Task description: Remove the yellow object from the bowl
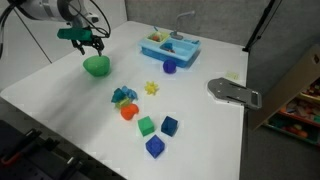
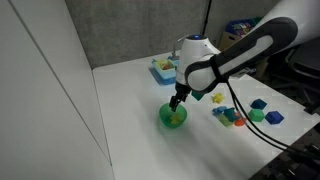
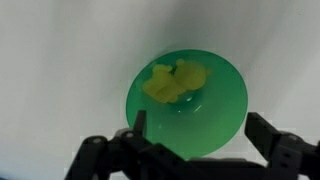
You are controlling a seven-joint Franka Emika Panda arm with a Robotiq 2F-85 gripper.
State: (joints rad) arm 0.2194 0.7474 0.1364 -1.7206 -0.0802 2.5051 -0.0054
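The bright green bowl (image 3: 190,100) sits on the white table and shows in both exterior views (image 1: 96,66) (image 2: 174,116). In the wrist view the lumpy yellow object (image 3: 177,80) lies inside the bowl, toward its far side. My gripper (image 3: 200,130) hangs just above the bowl with its fingers spread wide and empty, one finger at each side of the bowl's near rim. In the exterior views the gripper (image 1: 88,42) (image 2: 178,100) is directly over the bowl.
A light blue toy sink (image 1: 170,45) stands at the back. A yellow star piece (image 1: 152,88), a purple ball (image 1: 169,67), and several coloured blocks (image 1: 146,125) lie mid-table. A grey tool (image 1: 234,92) lies at the table's edge.
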